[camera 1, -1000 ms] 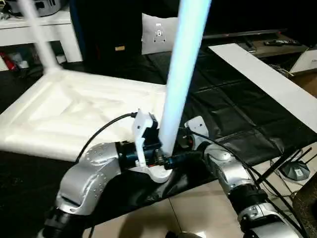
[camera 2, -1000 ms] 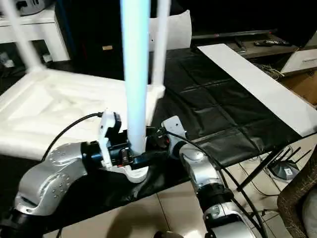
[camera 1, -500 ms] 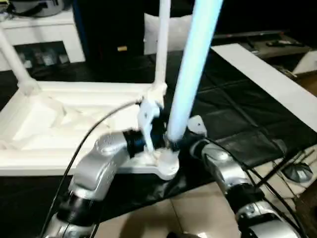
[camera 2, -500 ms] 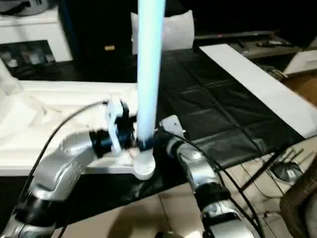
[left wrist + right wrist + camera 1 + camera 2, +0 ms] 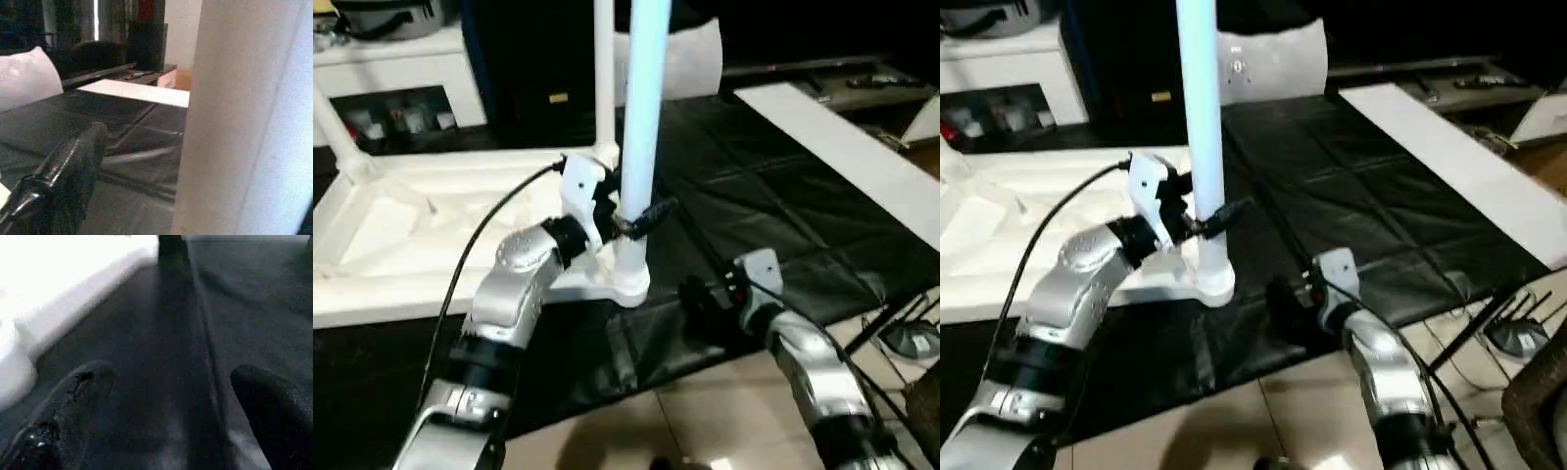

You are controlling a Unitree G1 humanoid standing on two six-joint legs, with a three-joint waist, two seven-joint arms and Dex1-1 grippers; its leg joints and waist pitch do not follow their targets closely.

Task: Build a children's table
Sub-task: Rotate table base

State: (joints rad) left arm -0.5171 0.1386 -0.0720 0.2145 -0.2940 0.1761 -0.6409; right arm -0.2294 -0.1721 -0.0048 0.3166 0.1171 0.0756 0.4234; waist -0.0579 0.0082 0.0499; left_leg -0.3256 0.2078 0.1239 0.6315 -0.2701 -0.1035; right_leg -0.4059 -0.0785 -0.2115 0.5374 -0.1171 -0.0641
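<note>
The white table top (image 5: 421,220) lies upside down on the black mat, ribbed side up. Two white legs stand in its far corners, one on the right (image 5: 604,78) and one on the left (image 5: 333,122). A third leg (image 5: 641,108) stands upright with its flared end (image 5: 628,284) on the near right corner. My left gripper (image 5: 631,217) is open at this leg just above the flare; the leg (image 5: 244,122) rises beside one black finger (image 5: 68,166). My right gripper (image 5: 700,294) hovers over the mat to the right of that corner, open, its fingers (image 5: 83,391) apart with nothing between them.
A black mat (image 5: 773,225) covers the work table, whose near edge runs above the tiled floor (image 5: 705,411). A long white board (image 5: 842,147) lies at the right. A white cabinet (image 5: 391,59) and a white cushion (image 5: 695,59) stand behind. A small device with antennas (image 5: 915,338) sits on the floor.
My right gripper has drawn back to the right. The table top has moved back together with the leg on the near right corner. The camera has hardly shifted.
</note>
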